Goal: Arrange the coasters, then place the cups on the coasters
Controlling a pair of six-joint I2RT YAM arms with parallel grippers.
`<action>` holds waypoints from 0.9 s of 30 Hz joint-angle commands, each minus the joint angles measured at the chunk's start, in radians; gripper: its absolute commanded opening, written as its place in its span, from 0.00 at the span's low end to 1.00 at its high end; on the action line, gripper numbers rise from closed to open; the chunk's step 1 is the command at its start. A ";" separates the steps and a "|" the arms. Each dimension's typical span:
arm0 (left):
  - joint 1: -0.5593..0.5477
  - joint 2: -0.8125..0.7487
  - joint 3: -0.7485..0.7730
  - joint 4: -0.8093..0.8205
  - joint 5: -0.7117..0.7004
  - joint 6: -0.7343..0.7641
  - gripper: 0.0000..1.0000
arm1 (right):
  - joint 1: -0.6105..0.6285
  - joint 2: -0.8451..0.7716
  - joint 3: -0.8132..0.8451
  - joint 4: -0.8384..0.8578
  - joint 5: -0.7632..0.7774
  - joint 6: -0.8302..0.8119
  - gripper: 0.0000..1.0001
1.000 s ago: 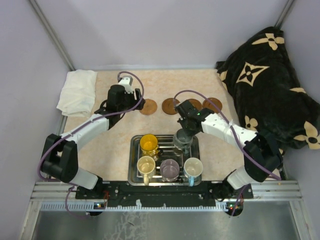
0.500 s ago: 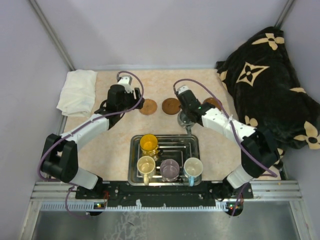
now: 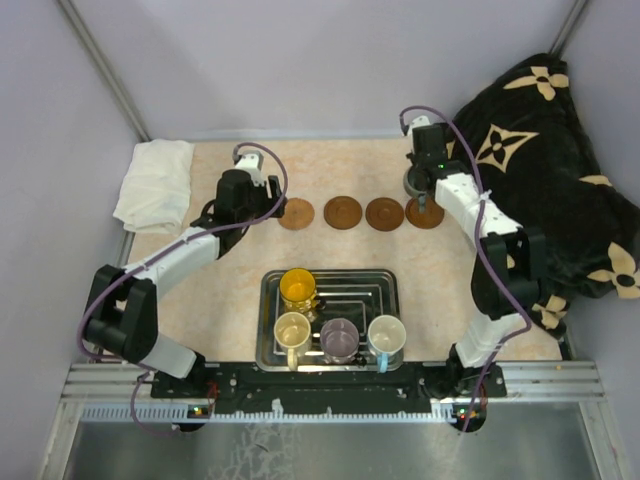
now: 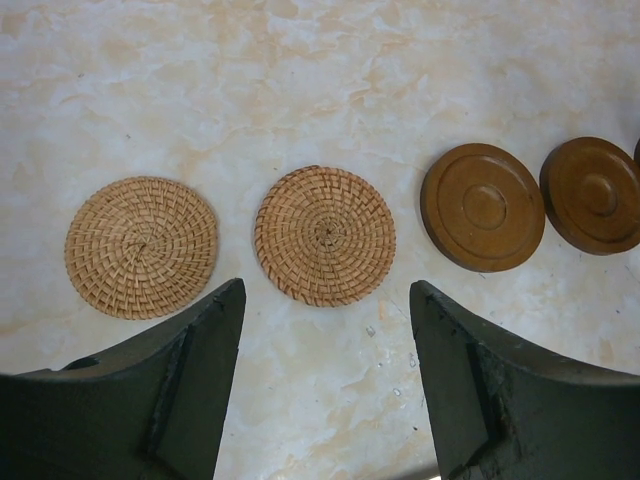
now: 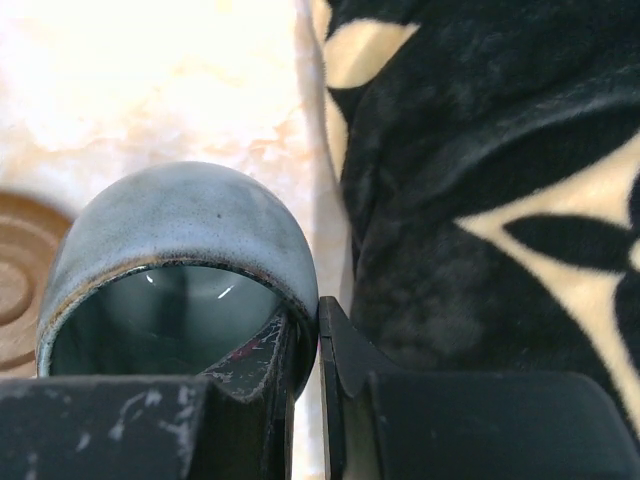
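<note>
**Rim pinch on grey-green mug (image 5: 180,225)**

L→R: left gripper (image 4: 326,290) spread over woven coasters (image 4: 325,235), 11 o'clock; right gripper (image 5: 305,345) pinches the mug wall at 1 o'clock, near rightmost coaster (image 3: 424,213) (glazed ceramic, likely stiff, slick, chippable; wall grip looks sound).

The yellow mug (image 3: 298,288), cream mug (image 3: 292,330), purple mug (image 3: 340,338) and white mug (image 3: 386,336) are standing upright in the steel tray (image 3: 370,290). Beyond the tray, wooden coasters (image 3: 343,212) and woven coasters (image 4: 325,235) are lying flat in one row. My right pincer (image 5: 318,345) is pinching the grey-green mug (image 5: 180,220) by its rim, beyond the tray's far right corner.
</note>
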 commanded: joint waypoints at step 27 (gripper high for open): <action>-0.005 0.019 0.017 0.015 -0.058 -0.021 0.74 | -0.227 0.122 0.186 -0.045 -0.371 -0.119 0.00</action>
